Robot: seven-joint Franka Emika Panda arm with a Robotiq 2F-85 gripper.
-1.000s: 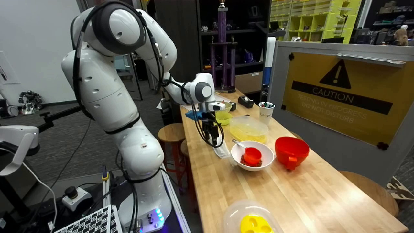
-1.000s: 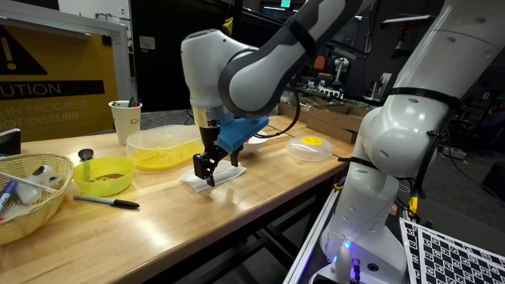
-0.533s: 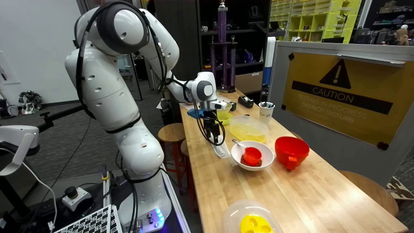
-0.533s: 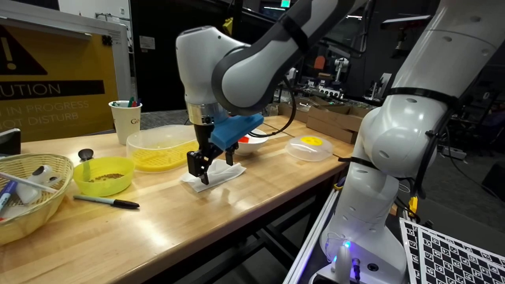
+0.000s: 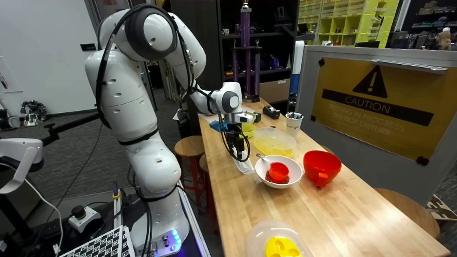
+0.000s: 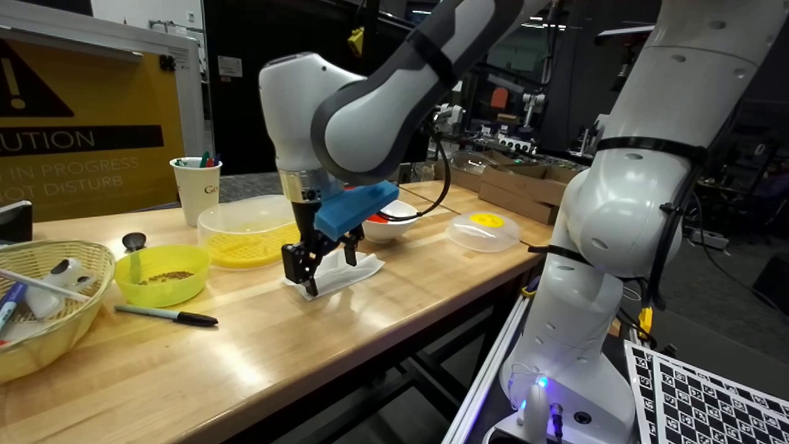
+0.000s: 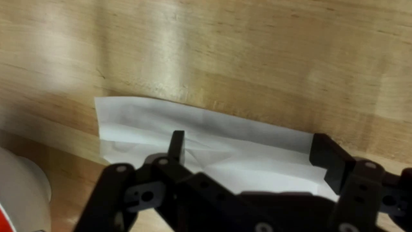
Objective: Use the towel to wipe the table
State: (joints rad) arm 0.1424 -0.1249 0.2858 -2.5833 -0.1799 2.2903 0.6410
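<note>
The towel is a white, creased sheet lying flat on the table; it shows in both exterior views and in the wrist view. The table has a pale wood-grain top. My gripper points down over the towel with its jaws wide apart. In the wrist view the towel lies between and under the two fingers, with nothing gripped. The fingertips are low over the towel; I cannot tell whether they touch it. In an exterior view cables partly hide the gripper.
A white bowl with a red scoop stands close to the towel, with a red cup beyond it. A clear-and-yellow container stands behind the gripper. A yellow bowl, a marker, a basket and a lid are also on the table.
The gripper has moved along the towel, leftward in an exterior view, and has come slightly lower in the last half second. Its jaws stay open. The towel has not visibly moved.
</note>
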